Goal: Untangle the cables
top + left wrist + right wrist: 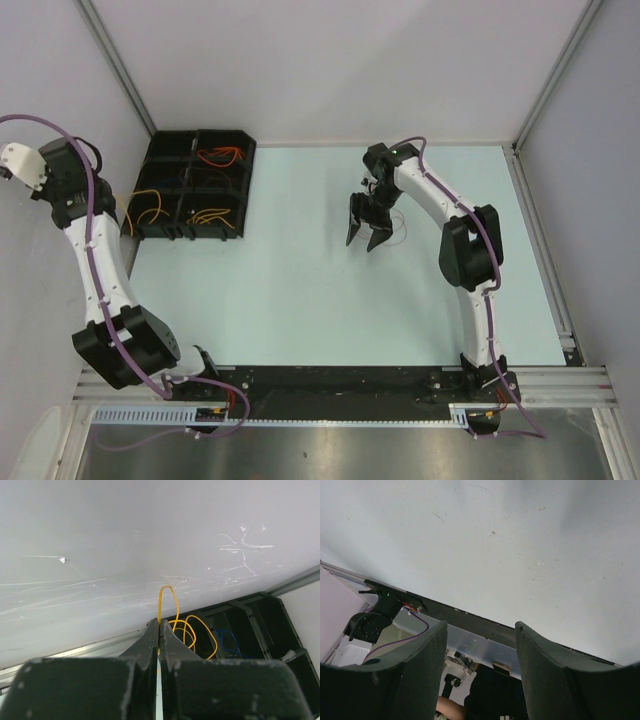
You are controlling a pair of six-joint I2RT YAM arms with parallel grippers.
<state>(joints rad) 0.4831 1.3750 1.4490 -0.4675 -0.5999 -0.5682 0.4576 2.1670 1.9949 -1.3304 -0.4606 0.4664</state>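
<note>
Far left, the left gripper [158, 625] is clamping a yellow cable [167, 592], whose loop is poking up past the pressed-together fingers. The black tray [170, 150] is holding orange cables [220, 155] and more yellow ones. On the right, the right gripper [367, 237] is hanging spread wide above the table [280, 290].

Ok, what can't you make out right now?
1. Left wrist view: where the yellow cable runs below the shut left gripper; the gripper hides it.
2. Top view: thin wire beside the open right gripper; colour and contact too small to tell, and it is outside the right wrist view.
3. Top view: tray; whether its cables cross is too small to tell.
</note>
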